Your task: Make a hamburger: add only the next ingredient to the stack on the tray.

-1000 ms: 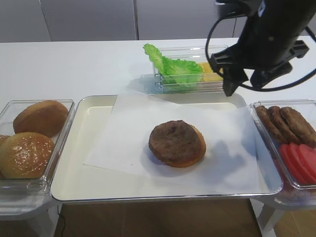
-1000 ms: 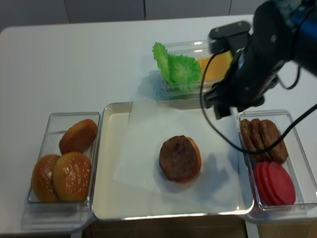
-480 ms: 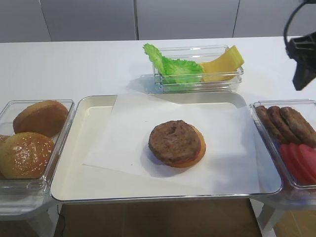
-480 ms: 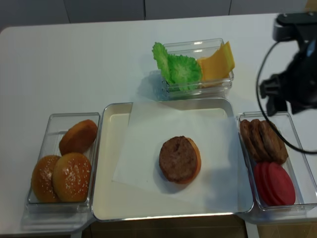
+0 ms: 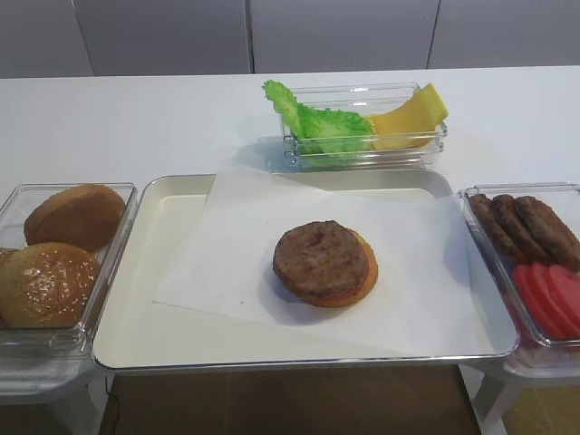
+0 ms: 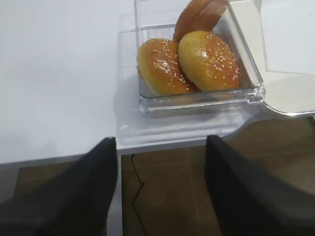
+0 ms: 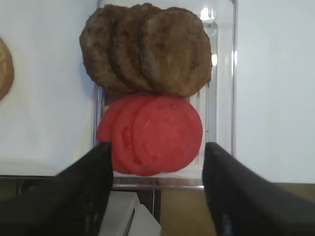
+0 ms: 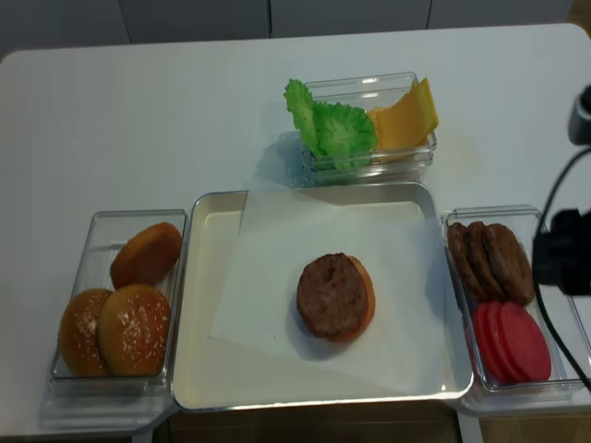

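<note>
Withdrawn from above the cream-white rimmed tray [image 5: 136,272], the right gripper [image 7: 157,189] hangs part open and empty over the tomato tub; to its left, the grainy dark-brown meat patty [image 5: 319,260] tops the tan bun stack [image 5: 358,288]; placement judged complete.

White table [image 5: 136,118] under even light — grey cabinet panels [image 5: 163,36] behind, brown floor [image 6: 197,187] below its edge.

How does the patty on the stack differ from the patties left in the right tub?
The patty on the stack lies flat and alone on the bun base, on the tray; the patties in the tub are three, overlapping and leaning on one another. The stacked one sits on white paper, the others in clear plastic beside tomato slices. Both are round, dark brown and grainy.
</note>
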Controlling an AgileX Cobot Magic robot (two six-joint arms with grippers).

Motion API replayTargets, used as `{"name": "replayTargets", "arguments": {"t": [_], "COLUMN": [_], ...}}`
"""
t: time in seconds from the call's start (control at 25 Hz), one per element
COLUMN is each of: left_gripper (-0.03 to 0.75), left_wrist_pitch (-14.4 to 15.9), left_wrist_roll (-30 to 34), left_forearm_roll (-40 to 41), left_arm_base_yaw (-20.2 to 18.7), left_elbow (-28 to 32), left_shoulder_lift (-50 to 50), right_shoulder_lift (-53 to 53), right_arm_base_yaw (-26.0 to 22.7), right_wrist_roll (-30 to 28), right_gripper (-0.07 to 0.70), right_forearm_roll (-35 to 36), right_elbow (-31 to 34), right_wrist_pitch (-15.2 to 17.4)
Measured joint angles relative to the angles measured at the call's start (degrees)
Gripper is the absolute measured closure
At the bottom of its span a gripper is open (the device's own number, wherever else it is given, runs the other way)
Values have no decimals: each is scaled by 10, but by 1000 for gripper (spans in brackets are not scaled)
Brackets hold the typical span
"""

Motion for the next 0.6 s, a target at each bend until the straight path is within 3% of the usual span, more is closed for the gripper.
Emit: {"name": "replayTargets", "arguments": {"t": [0.2, 0.6], "left_gripper": [296, 296], "left_wrist_pitch": [0, 0], "left_wrist_roll": [0, 0], "left_forearm_roll": [0, 0], "left_arm_base_yaw": [0, 0], "left_elbow": [0, 0], "left_shoulder_lift": [0, 0], "right_shoulder_lift": [-116, -348], "right_arm_base_yaw": [0, 0], "right_wrist_roll": [0, 0], "right_gripper": [181, 181], "right_forearm_roll": [0, 0], "right_elbow": [54, 119], "right_wrist_pitch": [5, 46]}}
